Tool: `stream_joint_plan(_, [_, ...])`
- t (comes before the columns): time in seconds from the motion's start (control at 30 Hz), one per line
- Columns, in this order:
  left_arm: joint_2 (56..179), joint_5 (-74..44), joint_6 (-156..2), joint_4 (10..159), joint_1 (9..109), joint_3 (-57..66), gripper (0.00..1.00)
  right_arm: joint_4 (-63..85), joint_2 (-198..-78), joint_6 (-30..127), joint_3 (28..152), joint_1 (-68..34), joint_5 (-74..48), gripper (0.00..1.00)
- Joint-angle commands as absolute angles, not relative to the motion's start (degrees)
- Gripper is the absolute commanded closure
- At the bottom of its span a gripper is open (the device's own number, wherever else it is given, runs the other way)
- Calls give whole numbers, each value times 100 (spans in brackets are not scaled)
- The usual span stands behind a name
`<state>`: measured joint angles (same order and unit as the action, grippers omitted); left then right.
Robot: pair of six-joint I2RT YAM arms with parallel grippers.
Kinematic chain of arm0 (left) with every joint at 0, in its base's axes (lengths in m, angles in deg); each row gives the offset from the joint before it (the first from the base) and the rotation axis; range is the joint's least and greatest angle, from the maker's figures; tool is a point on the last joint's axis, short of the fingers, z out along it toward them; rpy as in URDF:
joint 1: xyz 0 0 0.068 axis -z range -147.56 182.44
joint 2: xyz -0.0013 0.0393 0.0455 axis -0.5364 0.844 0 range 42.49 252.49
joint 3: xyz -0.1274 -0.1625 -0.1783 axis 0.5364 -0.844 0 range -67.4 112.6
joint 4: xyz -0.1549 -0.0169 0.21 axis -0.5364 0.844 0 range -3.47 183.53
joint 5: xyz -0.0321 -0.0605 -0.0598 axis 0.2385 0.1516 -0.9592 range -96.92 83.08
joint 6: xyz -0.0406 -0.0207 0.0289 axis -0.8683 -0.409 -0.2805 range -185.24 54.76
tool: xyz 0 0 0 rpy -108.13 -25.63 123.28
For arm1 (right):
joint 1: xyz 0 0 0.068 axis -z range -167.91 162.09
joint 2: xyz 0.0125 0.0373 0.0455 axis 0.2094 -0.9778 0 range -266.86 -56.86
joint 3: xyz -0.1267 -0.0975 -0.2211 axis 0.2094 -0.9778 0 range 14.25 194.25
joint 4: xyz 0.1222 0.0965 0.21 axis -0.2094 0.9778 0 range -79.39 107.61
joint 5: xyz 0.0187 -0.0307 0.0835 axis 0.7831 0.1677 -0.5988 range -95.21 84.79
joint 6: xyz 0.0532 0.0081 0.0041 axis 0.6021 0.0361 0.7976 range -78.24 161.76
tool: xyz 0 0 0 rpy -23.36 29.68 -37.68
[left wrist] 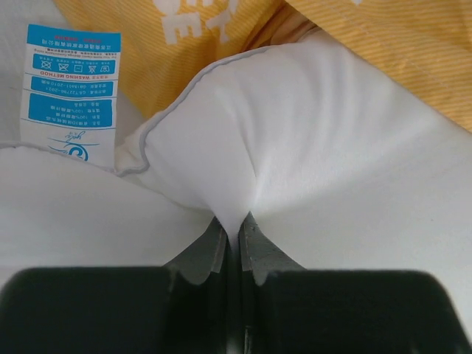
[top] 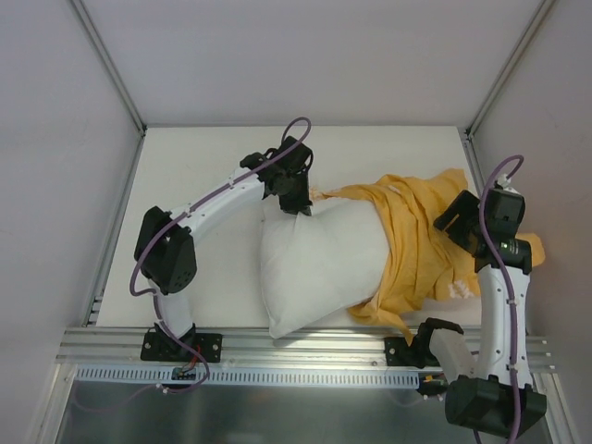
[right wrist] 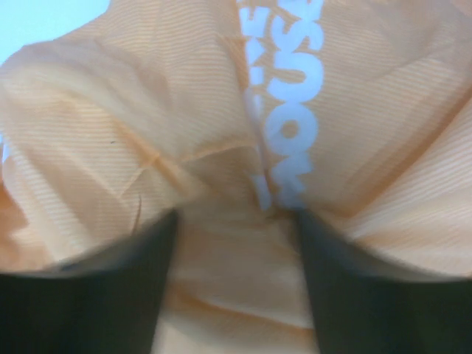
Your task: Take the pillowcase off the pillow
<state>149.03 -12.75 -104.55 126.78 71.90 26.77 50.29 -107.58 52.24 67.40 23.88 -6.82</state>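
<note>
The white pillow [top: 314, 268] lies in the middle of the table with its left two thirds bare. The orange-yellow pillowcase [top: 421, 245] is bunched over its right end and spreads onto the table there. My left gripper [top: 298, 205] sits at the pillow's far left corner. In the left wrist view this gripper [left wrist: 237, 221] is shut on a pinch of the pillow's white fabric [left wrist: 295, 147], with the pillowcase [left wrist: 214, 44] behind it. My right gripper [top: 460, 222] hovers over the pillowcase's right side. Its jaws [right wrist: 236, 221] stand open, with the pillowcase's loose printed cloth [right wrist: 221, 133] lying between and beyond them, blurred.
A blue and white care label [left wrist: 70, 92] hangs from the pillow's seam beside my left gripper. White walls enclose the table [top: 203, 157] on three sides, with a metal rail [top: 305, 344] along the near edge. The pillowcase's right edge reaches the right wall.
</note>
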Motion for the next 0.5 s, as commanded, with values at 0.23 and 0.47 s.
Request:
stream_joint_plan(0.23, [13944,-1351,-10339,12556,7243,2498,100,5736,-10905,4555,8824,977,-672,2])
stream_joint_plan(0.47, [13697,-1536,-10427,12336,7251,2287,100,6651,-12811,3860,10257,-926,480,4])
